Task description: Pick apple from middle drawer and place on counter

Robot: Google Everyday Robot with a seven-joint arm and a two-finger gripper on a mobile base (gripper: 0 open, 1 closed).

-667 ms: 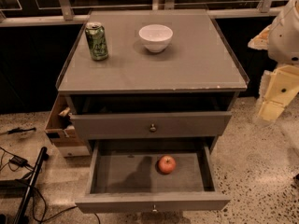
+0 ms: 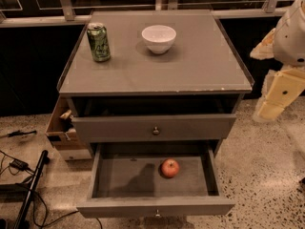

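Observation:
The apple [image 2: 170,168], small and red, lies on the floor of the open middle drawer [image 2: 119,178], right of centre. The drawer is pulled out at the bottom of the grey cabinet, with its knob [image 2: 157,213] on the front panel. The counter [image 2: 190,70] is the flat grey cabinet top above it. My gripper [image 2: 279,97] hangs to the right of the cabinet, higher than the counter's front edge, well away from the apple and above the floor. It holds nothing that I can see.
A green can [image 2: 98,42] stands at the counter's back left and a white bowl [image 2: 158,37] at the back centre. The knobbed drawer front above [image 2: 155,128] is slightly out. A cardboard box [image 2: 64,128] sits left of the cabinet, with cables and a black pole [image 2: 28,190] on the floor.

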